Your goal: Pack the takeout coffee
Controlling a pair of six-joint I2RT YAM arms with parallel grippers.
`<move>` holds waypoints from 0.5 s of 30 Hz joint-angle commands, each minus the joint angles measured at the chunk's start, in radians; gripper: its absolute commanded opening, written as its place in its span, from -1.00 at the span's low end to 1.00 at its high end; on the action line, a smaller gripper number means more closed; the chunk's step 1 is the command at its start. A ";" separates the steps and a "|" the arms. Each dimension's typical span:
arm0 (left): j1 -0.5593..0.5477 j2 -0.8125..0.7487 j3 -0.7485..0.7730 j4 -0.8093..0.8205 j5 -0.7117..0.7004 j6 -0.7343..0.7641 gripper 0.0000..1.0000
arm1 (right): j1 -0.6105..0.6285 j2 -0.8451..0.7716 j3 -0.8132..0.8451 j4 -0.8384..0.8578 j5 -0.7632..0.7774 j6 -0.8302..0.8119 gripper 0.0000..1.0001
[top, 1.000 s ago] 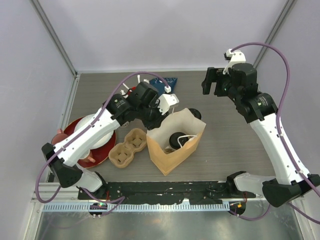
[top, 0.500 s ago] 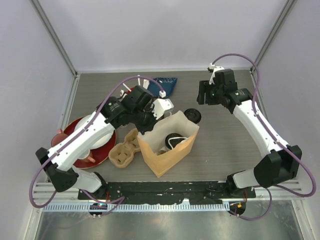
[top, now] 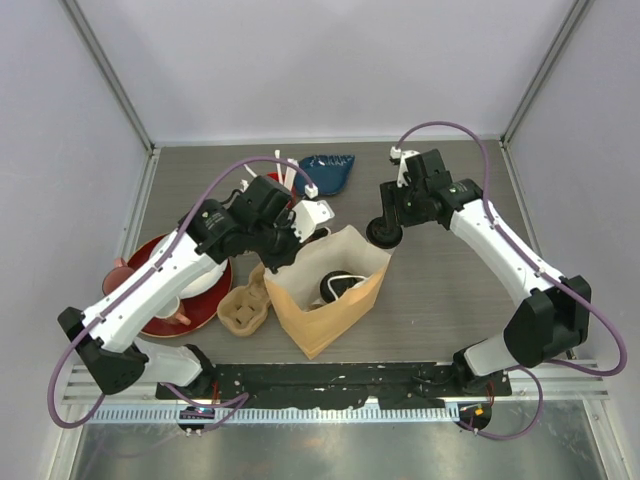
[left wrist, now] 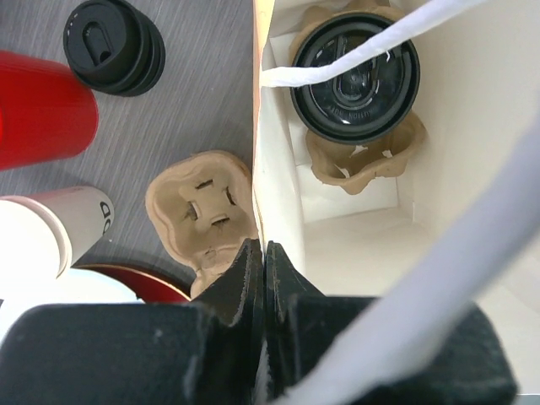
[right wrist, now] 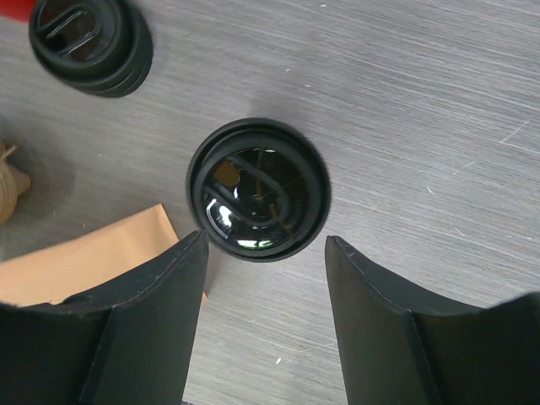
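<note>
**A:** Takeout coffee cup [right wrist: 257, 190] stands upright on the table [right wrist: 422, 101], just beside the paper bag [top: 320, 320], with its black sip lid up. The right gripper [right wrist: 266, 253] is over it, one finger on each side.

**B:** Has it got hold?

**A:** No. The jaws are apart, there's a gap to the lid on both sides, and nothing is held. The left gripper [left wrist: 261, 253] is pinched tight on the bag's side wall and seems to be holding the mouth open.

**B:** How will the cup handle?

**A:** Probably thin paper that dents under a hard squeeze, and the lid is only pressed on. I can't tell whether it's filled. I'd grip the body below the lid rim, gently, and keep it level.

**B:** Where are the others?

**A:** A second lidded cup [left wrist: 354, 78] sits in a pulp carrier [left wrist: 363, 164] at the bottom of the bag. A third cup [left wrist: 114, 46] stands on the table near the red cup [left wrist: 42, 105].
</note>
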 commanded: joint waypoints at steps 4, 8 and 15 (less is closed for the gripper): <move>0.045 -0.055 -0.016 -0.050 0.006 0.013 -1.00 | 0.008 0.056 0.163 -0.097 -0.079 -0.221 0.26; 0.072 -0.069 -0.035 -0.047 0.023 0.008 -1.00 | 0.004 0.080 0.217 -0.129 -0.075 -0.180 0.21; 0.100 -0.079 -0.053 -0.055 0.031 0.010 -1.00 | 0.145 0.050 0.115 -0.034 0.002 -0.126 0.22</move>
